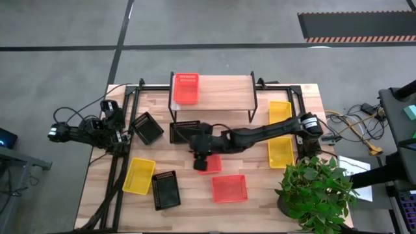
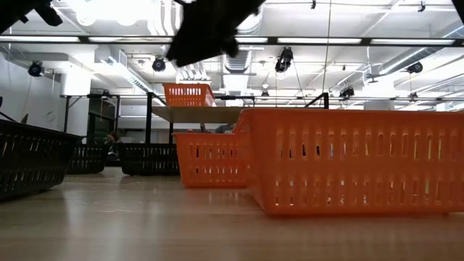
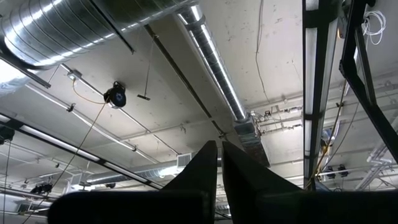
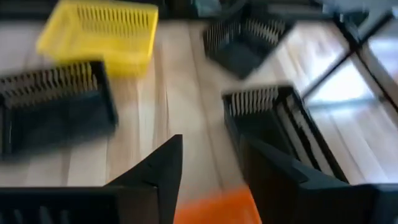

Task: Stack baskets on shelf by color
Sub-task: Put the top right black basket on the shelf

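Plainly light, thin plastic ware: slotted walls likely to flex under a pinch, smooth enough to slip, so best taken by one rim wall between the fingers, near the middle of a side to keep it level. Right gripper (image 1: 204, 158) out over the middle of the table, fingers partly open with nothing between them, hanging just above a red-orange basket (image 1: 209, 164) that sits on the wood beside a black basket (image 4: 280, 134) under the shelf's front edge. Left gripper (image 3: 219, 163) parked off the table's left edge, pointed at the ceiling, fingers pressed together and empty. Shelf (image 1: 224, 91) along the table's far edge, one red-orange basket (image 1: 185, 88) on its left end. Elsewhere on the table (image 1: 260, 188): another red-orange basket (image 1: 229, 188) near the front edge, a yellow one (image 1: 138, 175) and a black one (image 1: 165, 190) toward the front left corner, a third black one (image 1: 147, 127) at the left, two yellow ones (image 1: 280, 133) near the right edge. Bare pale planks, smooth and level, little grip for a sliding basket. Beyond, grey floor, a potted plant (image 1: 318, 188) at the front right corner, ducts and lamps overhead.
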